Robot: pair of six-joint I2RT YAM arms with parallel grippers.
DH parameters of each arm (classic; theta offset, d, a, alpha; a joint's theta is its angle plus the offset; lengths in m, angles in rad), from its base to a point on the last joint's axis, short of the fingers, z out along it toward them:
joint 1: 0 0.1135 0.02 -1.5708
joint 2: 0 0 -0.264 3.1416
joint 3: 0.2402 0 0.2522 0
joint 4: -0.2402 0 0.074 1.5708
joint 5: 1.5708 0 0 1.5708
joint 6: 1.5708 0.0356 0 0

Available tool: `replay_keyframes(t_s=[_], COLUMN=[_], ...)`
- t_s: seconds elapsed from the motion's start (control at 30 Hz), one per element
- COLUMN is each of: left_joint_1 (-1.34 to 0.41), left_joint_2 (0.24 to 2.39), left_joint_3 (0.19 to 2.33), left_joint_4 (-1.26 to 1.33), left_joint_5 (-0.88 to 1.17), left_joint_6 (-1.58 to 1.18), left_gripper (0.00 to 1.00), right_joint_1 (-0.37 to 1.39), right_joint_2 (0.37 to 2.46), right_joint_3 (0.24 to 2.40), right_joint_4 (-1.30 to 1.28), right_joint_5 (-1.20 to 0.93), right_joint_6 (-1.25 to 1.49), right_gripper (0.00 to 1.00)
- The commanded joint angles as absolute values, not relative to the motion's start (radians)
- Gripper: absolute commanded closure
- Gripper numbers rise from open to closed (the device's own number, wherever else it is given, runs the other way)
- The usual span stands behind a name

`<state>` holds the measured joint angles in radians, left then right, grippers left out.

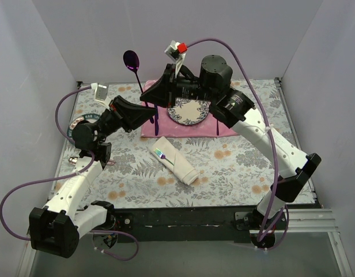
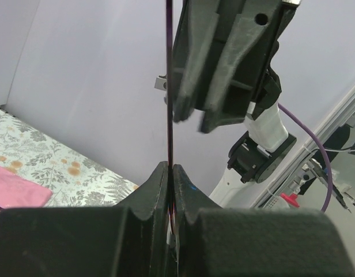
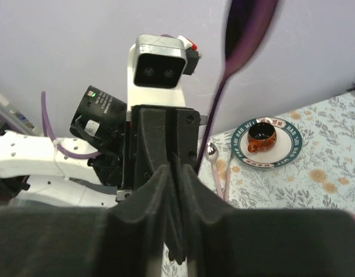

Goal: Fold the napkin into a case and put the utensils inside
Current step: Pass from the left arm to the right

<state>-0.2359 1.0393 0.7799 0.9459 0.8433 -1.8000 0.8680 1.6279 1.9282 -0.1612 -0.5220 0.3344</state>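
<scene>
My left gripper (image 2: 170, 167) is shut on the thin handle of a spoon (image 1: 131, 59), holding it upright with its purple bowl (image 3: 246, 34) high above the table. My right gripper (image 3: 176, 167) faces the left one at the handle, and its fingertips (image 2: 188, 114) stand just beside the handle. Its jaws are nearly together with a dark strip between them; whether that is the handle I cannot tell. The cream napkin lies folded as a narrow case (image 1: 178, 164) mid-table, with an iridescent utensil (image 1: 160, 153) poking out of its far end.
A patterned plate (image 1: 189, 111) sits on a pink placemat (image 1: 223, 131) behind the case, with a dark purple fork (image 1: 157, 122) and knife (image 1: 218, 126) at its sides. A saucer with a brown cup (image 3: 264, 140) and pink-handled spoons (image 3: 215, 170) lie at the far left.
</scene>
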Motion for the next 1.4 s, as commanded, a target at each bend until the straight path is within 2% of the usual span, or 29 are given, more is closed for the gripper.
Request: replay_keyframes(t_s=[0.0, 0.03, 0.13, 0.3, 0.4, 0.63, 0.8, 0.9, 0.93, 1.0, 1.03, 1.07, 1.1, 1.13, 1.2, 1.23, 1.33, 1.37], left_joint_1=[-0.241, -0.241, -0.241, -0.241, -0.244, -0.258, -0.268, -0.271, -0.273, -0.273, -0.273, -0.273, -0.273, -0.273, -0.272, -0.272, -0.235, -0.204], left_joint_2=[1.031, 1.037, 1.046, 1.063, 1.071, 1.074, 1.091, 1.094, 1.095, 1.086, 1.083, 1.077, 1.074, 1.068, 1.045, 1.032, 0.938, 0.904], left_joint_3=[0.805, 0.807, 0.813, 0.811, 0.824, 0.821, 0.831, 0.83, 0.83, 0.828, 0.825, 0.825, 0.824, 0.824, 0.824, 0.828, 0.838, 0.86], left_joint_4=[0.956, 0.957, 0.977, 1.017, 1.022, 1.019, 1.031, 1.032, 1.029, 1.011, 1.002, 0.983, 0.967, 0.948, 0.872, 0.823, 0.498, 0.303], left_joint_5=[0.842, 0.841, 0.839, 0.853, 0.862, 0.865, 0.862, 0.859, 0.858, 0.845, 0.841, 0.836, 0.833, 0.83, 0.844, 0.847, 0.827, 0.819], left_joint_6=[-1.792, -1.79, -1.802, -1.821, -1.822, -1.804, -1.805, -1.806, -1.804, -1.798, -1.787, -1.783, -1.776, -1.767, -1.712, -1.679, -1.478, -1.398], left_gripper=[1.0, 1.0, 1.0, 1.0, 1.0, 1.0, 1.0, 1.0, 1.0, 1.0, 1.0, 1.0, 0.91, 0.76, 0.63, 0.48, 0.32, 0.2], right_joint_1=[0.827, 0.825, 0.812, 0.772, 0.762, 0.775, 0.779, 0.779, 0.781, 0.781, 0.779, 0.779, 0.779, 0.779, 0.776, 0.775, 0.752, 0.727], right_joint_2=[1.605, 1.588, 1.546, 1.548, 1.569, 1.627, 1.638, 1.64, 1.638, 1.637, 1.635, 1.634, 1.629, 1.626, 1.614, 1.606, 1.554, 1.537], right_joint_3=[1.974, 1.959, 1.886, 1.836, 1.827, 1.864, 1.841, 1.832, 1.83, 1.827, 1.825, 1.824, 1.824, 1.821, 1.803, 1.792, 1.709, 1.671], right_joint_4=[-0.104, -0.112, -0.121, -0.115, -0.054, 0.023, 0.04, 0.049, 0.051, 0.049, 0.048, 0.045, 0.037, 0.035, 0.034, 0.034, 0.029, 0.029], right_joint_5=[-0.617, -0.621, -0.618, -0.627, -0.655, -0.712, -0.721, -0.724, -0.726, -0.724, -0.724, -0.723, -0.721, -0.718, -0.718, -0.724, -0.73, -0.732], right_joint_6=[0.388, 0.394, 0.4, 0.443, 0.492, 0.549, 0.56, 0.561, 0.561, 0.561, 0.558, 0.557, 0.554, 0.552, 0.552, 0.551, 0.532, 0.528], right_gripper=[0.6, 0.4, 0.16, 0.12, 0.17, 0.39, 0.47, 0.65, 0.76, 0.84, 0.95, 0.99, 0.99, 0.99, 0.99, 0.99, 0.99, 0.99])
